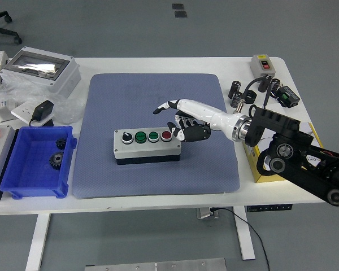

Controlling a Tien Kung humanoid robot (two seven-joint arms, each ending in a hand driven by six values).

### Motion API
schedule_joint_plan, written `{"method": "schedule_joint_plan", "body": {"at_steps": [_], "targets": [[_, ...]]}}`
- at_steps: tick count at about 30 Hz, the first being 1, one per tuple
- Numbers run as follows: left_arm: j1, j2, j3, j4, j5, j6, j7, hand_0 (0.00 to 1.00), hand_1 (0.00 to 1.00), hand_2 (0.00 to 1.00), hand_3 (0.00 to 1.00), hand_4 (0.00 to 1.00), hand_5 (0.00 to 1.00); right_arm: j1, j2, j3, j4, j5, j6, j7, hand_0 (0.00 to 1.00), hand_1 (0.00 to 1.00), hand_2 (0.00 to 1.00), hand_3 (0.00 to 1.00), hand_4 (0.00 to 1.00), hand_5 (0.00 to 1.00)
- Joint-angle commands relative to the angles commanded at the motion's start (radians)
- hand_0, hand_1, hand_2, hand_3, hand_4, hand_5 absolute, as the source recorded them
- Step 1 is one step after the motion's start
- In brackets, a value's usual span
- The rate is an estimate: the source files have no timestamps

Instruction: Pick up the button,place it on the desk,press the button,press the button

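Hand (183,121) — white-shelled, black fingers loosely curled, holding nothing — hovers beside a rectangular grey box (147,145) with four round buttons on a textured blue mat (152,96).

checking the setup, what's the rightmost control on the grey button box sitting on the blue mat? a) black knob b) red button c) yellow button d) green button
b: on the button box, the red button sits at the right end, nearest the right hand.
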Motion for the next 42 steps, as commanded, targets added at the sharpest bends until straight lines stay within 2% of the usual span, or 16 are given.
{"method": "schedule_joint_plan", "body": {"at_steps": [3,4,6,9,10,13,15,16,21,22,25,27,28,33,34,42], "targets": [[0.004,-0.002,0.006,0.0,-0.005,0.005,0.001,0.513,0.473,0.472,0.68,0.002,0.002,-0.079,0.039,0.082,-0.031,-0.089,-0.118,0.066,0.002,0.08,0.146,0.804,0.271,0.002],[0.005,-0.003,0.008,0.0,-0.007,0.007,0.002,0.515,0.473,0.472,0.679,0.002,0.002,-0.11,0.058,0.114,-0.047,-0.122,-0.16,0.09,0.027,0.105,0.176,0.793,0.242,0.002],[0.008,-0.005,0.012,0.0,-0.009,0.01,0.003,0.515,0.473,0.472,0.679,0.002,0.002,-0.161,0.09,0.165,-0.073,-0.165,-0.223,0.132,0.027,0.105,0.176,0.793,0.242,0.002],[0.014,-0.009,0.016,0.0,-0.009,0.021,0.007,0.515,0.473,0.472,0.679,0.002,0.002,-0.253,0.139,0.253,-0.126,-0.141,-0.33,0.222,0.027,0.105,0.176,0.793,0.242,0.002],[0.016,-0.01,0.018,0.0,-0.008,0.028,0.009,0.514,0.473,0.471,0.679,0.002,0.002,-0.294,0.157,0.289,-0.151,-0.101,-0.371,0.271,0.194,0.345,0.464,0.78,0.424,0.184],[0.018,-0.014,0.018,0.001,-0.003,0.044,0.012,0.514,0.473,0.471,0.679,0.002,0.002,-0.373,0.182,0.354,-0.205,-0.001,-0.432,0.374,0.194,0.345,0.464,0.78,0.424,0.184],[0.02,-0.017,0.018,0.001,-0.001,0.055,0.013,0.514,0.473,0.471,0.679,0.002,0.002,-0.425,0.194,0.379,-0.246,0.077,-0.42,0.451,0.194,0.345,0.464,0.78,0.424,0.184],[0.02,-0.018,0.018,0.001,0.0,0.06,0.014,0.514,0.472,0.471,0.677,0.002,0.002,-0.452,0.199,0.382,-0.268,0.119,-0.4,0.49,0.701,0.755,0.788,0.893,0.505,0.188],[0.018,-0.02,0.013,0.002,0.01,0.069,0.015,0.514,0.472,0.471,0.677,0.002,0.002,-0.519,0.219,0.366,-0.34,0.31,-0.308,0.636,0.701,0.755,0.788,0.893,0.505,0.188],[0.017,-0.02,0.012,0.003,0.012,0.07,0.014,0.527,0.471,0.465,0.633,0.002,0.002,-0.523,0.223,0.366,-0.348,0.344,-0.293,0.661,0.777,0.803,0.833,0.875,0.56,0.271],[0.017,-0.019,0.01,0.005,0.016,0.073,0.011,0.527,0.471,0.465,0.633,0.002,0.002,-0.528,0.226,0.372,-0.356,0.432,-0.269,0.717,0.777,0.803,0.833,0.875,0.56,0.271],[0.018,-0.018,0.009,0.006,0.018,0.075,0.009,0.527,0.471,0.465,0.633,0.002,0.002,-0.531,0.226,0.38,-0.354,0.487,-0.26,0.717,0.777,0.803,0.833,0.875,0.56,0.271],[0.019,-0.019,0.008,0.006,0.02,0.076,0.009,0.541,0.469,0.458,0.583,0.002,0.002,-0.534,0.225,0.387,-0.35,0.518,-0.258,0.717,0.787,0.798,0.83,0.84,0.649,0.475],[0.02,-0.021,0.0,0.008,0.039,0.072,0.007,0.541,0.469,0.458,0.583,0.002,0.002,-0.549,0.225,0.415,-0.322,0.58,-0.255,0.717,0.787,0.798,0.83,0.84,0.649,0.475],[0.02,-0.021,-0.002,0.008,0.042,0.071,0.005,0.544,0.468,0.456,0.572,0.002,0.002,-0.551,0.225,0.418,-0.317,0.582,-0.255,0.717,0.807,0.793,0.826,0.833,0.691,0.579],[0.007,-0.012,-0.017,0.014,0.063,0.072,-0.011,0.544,0.466,0.453,0.568,0.002,0.002,-0.551,0.218,0.45,-0.272,0.543,-0.271,0.717,0.81,0.792,0.825,0.817,0.698,0.598]]}}
